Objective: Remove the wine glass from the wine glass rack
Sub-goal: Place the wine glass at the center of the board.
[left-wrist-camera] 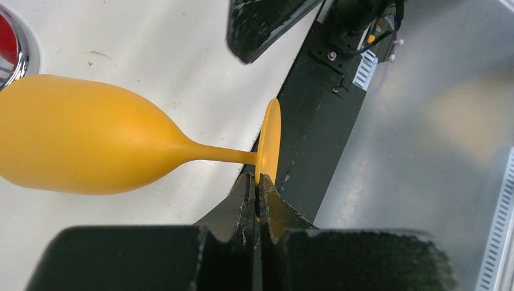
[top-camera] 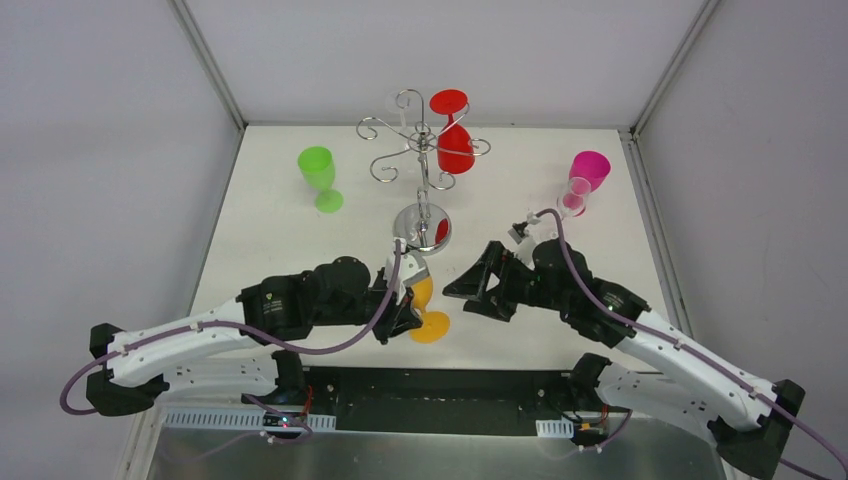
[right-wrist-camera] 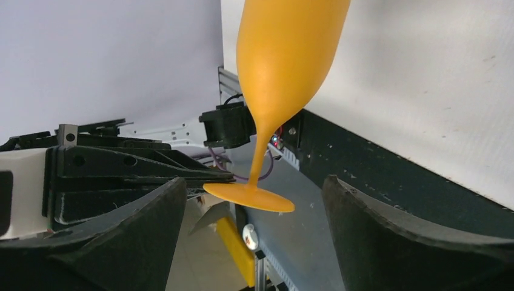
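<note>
The orange wine glass (left-wrist-camera: 79,142) is off the wine glass rack (top-camera: 422,150), held sideways near the front edge of the table (top-camera: 280,250), its bowl pointing toward the rack's round mirrored base and its foot toward the arms' bases. The left gripper (left-wrist-camera: 257,188) is pinching the rim of the foot between nearly closed jaws. The right gripper (top-camera: 472,285) is hovering just beside the glass with its jaws standing wide and gripping nothing, its fingers framing the stem and foot without touching. A red glass (top-camera: 455,145) is hanging upside down on the rack, while a green glass (top-camera: 320,175) and a pink glass (top-camera: 585,180) are standing on the table at either side.
</note>
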Available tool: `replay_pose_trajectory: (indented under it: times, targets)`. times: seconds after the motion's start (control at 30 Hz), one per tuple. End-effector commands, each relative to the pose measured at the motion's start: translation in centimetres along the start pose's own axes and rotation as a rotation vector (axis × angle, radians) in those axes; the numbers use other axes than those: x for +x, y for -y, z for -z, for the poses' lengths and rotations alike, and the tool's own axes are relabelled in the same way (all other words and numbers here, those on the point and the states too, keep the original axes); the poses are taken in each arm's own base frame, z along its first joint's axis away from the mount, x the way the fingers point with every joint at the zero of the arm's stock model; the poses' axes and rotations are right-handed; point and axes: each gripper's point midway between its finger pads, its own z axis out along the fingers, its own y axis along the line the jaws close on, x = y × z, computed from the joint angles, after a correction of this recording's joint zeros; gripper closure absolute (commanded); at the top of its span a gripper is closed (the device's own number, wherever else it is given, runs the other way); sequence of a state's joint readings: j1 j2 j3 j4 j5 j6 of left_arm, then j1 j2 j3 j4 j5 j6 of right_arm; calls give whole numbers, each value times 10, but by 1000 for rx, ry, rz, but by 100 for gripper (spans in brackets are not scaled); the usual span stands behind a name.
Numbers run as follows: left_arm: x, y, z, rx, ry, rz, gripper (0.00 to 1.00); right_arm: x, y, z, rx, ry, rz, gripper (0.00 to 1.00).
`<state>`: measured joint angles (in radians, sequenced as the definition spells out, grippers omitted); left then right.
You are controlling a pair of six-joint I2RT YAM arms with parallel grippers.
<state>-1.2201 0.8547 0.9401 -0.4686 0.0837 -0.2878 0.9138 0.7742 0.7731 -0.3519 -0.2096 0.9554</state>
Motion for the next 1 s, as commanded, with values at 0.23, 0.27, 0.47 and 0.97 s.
replay_pose_trajectory:
  times: [0.23, 0.27, 0.47, 0.97]
  targets:
    - [-18, 21, -2, 39, 94, -221, 100, 26, -29, -15, -173, -192, -63, 19]
    - [-19, 23, -2, 45, 99, -230, 100, 26, -29, -16, -173, -196, -66, 19]
    - [-17, 32, -4, 63, 113, -301, 100, 33, -35, -18, -222, -228, -102, 24]
    - [-23, 40, -1, 76, 150, -359, 100, 47, -35, -26, -235, -268, -113, 49]
